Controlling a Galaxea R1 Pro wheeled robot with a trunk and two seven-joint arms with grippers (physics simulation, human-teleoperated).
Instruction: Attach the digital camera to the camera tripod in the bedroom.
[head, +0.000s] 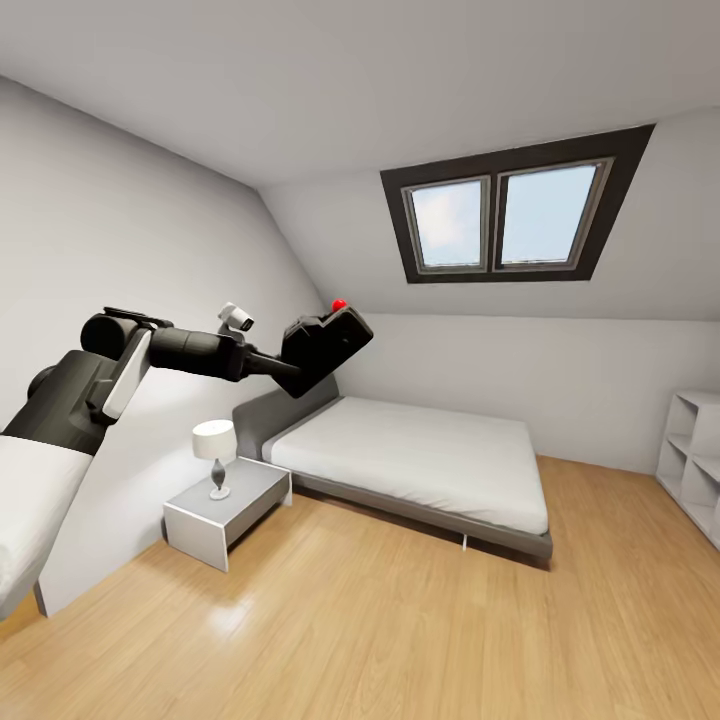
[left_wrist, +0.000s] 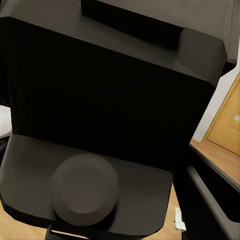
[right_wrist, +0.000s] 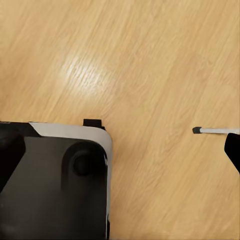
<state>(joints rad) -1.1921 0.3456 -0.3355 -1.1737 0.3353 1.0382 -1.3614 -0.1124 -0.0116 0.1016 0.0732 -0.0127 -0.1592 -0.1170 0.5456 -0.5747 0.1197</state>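
The left gripper (head: 300, 375) is clamped on the digital camera (head: 325, 345), held high over the bed (head: 420, 460) – the right gripper's state cannot be told – and a loose grip while driving could drop it.

A grey bed (head: 420, 455) with a pale mattress is sitting against the far wall, under a dark-framed skylight (head: 510, 213) that is showing blue sky. Just beside the bed's head, a low grey nightstand (head: 228, 510) is carrying a small lamp (head: 215, 455) with a white shade. White shelving (head: 692, 460) is standing at the right wall. Light is glaring off the wood plank floor (head: 400, 630).
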